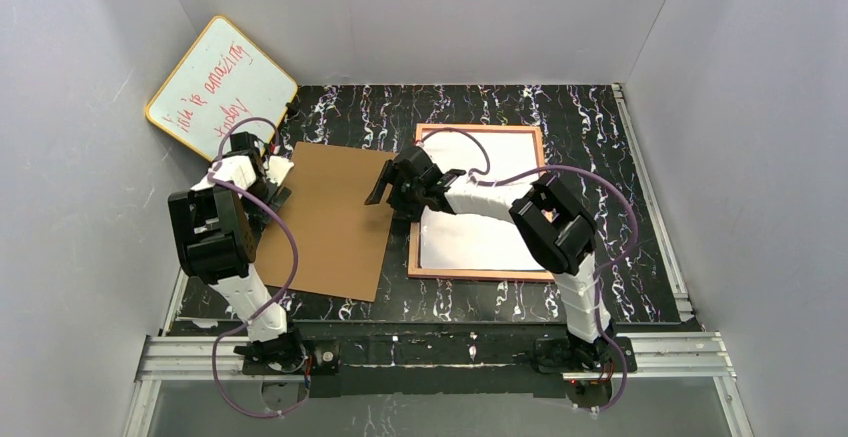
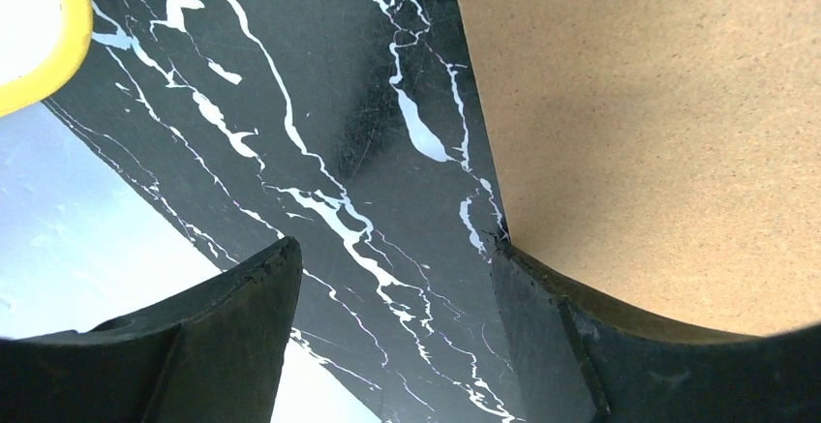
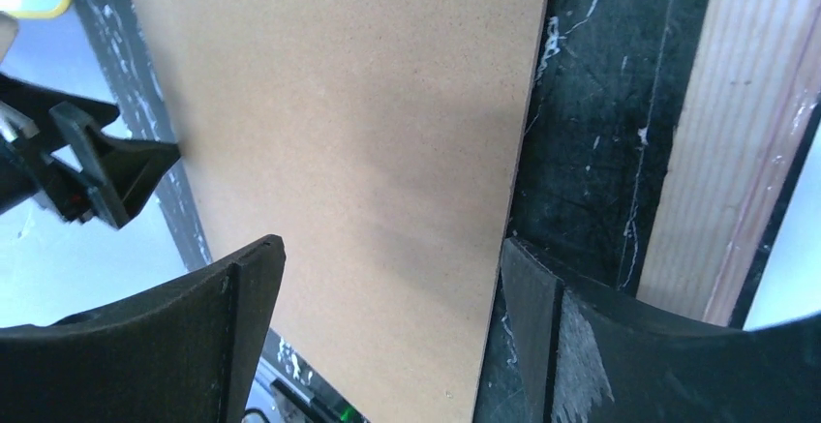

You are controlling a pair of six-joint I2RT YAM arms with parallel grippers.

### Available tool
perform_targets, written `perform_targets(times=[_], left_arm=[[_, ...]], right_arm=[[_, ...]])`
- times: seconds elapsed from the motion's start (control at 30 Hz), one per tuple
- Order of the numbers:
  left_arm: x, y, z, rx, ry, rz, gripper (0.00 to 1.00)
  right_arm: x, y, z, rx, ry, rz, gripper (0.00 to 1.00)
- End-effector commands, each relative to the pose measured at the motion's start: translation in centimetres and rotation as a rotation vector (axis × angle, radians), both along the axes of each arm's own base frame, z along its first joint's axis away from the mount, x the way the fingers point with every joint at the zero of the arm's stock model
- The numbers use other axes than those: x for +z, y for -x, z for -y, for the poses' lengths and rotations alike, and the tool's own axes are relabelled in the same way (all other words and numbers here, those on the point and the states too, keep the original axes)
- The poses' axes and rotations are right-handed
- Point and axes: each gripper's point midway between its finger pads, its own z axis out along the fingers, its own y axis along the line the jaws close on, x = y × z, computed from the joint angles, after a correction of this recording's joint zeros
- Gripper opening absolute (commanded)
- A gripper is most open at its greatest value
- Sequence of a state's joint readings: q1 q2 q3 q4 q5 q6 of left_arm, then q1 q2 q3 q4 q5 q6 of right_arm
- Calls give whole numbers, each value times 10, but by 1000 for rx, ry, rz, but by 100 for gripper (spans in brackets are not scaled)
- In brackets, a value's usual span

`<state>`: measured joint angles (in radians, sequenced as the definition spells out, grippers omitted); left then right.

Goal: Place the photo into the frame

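The frame lies flat right of centre with its light wood rear up; its rail also shows in the right wrist view. A white surface fills it. I cannot tell whether this is the photo's plain back, and no printed picture shows. My right gripper is open over the right edge of the brown backing board, and that edge runs between its fingers. My left gripper is open at the board's left edge, with bare table between its fingers.
A yellow-edged whiteboard with red writing leans in the back left corner, close behind the left arm. The black marbled table is walled in by grey panels. A narrow strip of table separates board and frame.
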<state>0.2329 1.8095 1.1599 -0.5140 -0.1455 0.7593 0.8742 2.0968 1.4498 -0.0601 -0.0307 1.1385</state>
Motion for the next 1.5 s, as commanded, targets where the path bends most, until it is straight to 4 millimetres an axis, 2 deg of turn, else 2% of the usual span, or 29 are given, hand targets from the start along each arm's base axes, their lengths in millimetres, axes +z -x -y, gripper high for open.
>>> perform_targets(times=[0.0,0.17,0.27,0.43,0.6,0.7,0.8,0.9,0.93,0.97,1.03,1.1,1.2,1.27,1.33,1.47], left_arm=[[-30,43,72,-41,332,-195,71],[-30,51,83,-68,367,-235,71],[-31,55,85,-71,379,-246,71],[-22,56,97,-92,428,-255,70],[-18,56,102,-101,444,-262,70],[-15,53,100,-103,432,-252,71],[-2,42,98,-108,425,-212,75],[27,19,99,-129,429,-123,86],[40,12,101,-142,437,-84,94],[58,5,103,-164,446,-38,98],[94,-1,114,-232,477,38,98],[128,-1,127,-312,507,120,98],[174,18,154,-491,536,213,98],[199,40,176,-610,559,263,98],[219,62,195,-703,578,314,98],[244,101,221,-866,598,418,98]], right_arm=[[156,17,-57,194,-441,233,88],[187,31,-51,245,-543,300,88],[186,38,-47,252,-573,288,87],[187,45,-44,257,-613,274,85],[174,40,-47,253,-512,227,80],[175,31,-35,191,-439,255,76],[182,26,-18,136,-361,294,68],[190,21,-3,92,-284,321,51],[190,19,1,81,-262,319,44],[192,19,3,82,-247,317,37],[198,14,4,68,-229,314,18],[207,11,3,58,-226,307,4],[220,-3,8,-24,-188,296,1],[239,-11,10,-69,-198,313,1],[258,-20,18,-164,-220,312,1],[273,-26,32,-328,-312,227,1]])
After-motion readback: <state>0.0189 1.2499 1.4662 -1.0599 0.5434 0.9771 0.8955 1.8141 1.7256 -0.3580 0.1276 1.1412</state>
